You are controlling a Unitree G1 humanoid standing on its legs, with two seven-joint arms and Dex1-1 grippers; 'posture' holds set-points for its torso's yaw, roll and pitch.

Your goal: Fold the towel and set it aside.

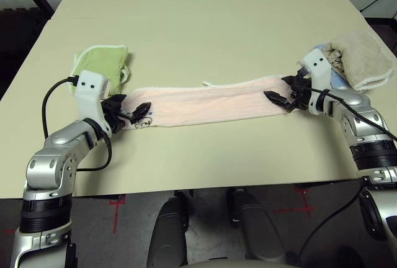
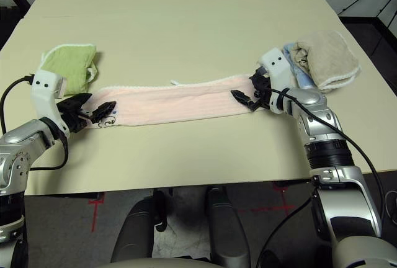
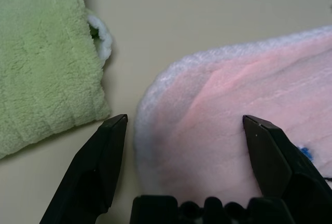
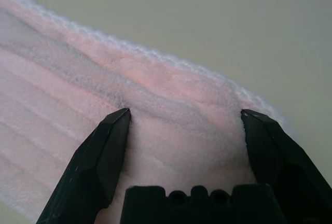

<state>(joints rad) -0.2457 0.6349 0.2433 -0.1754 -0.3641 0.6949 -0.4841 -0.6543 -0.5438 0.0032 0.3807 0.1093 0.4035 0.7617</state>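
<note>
The pink towel (image 1: 205, 102) lay folded in a long strip across the desk (image 1: 205, 13) near its front edge, the left gripper (image 1: 127, 111) and right gripper (image 1: 280, 97) wide open, empty, at its ends

Both silver forearms reaching in low toward opposite ends of the towel (image 1: 205, 102). Left gripper (image 1: 131, 111) at its left end, fingers spread wide, pointing along it. Right gripper (image 1: 282, 96) over its right end, fingers spread likewise, angled inward and slightly down.
</note>
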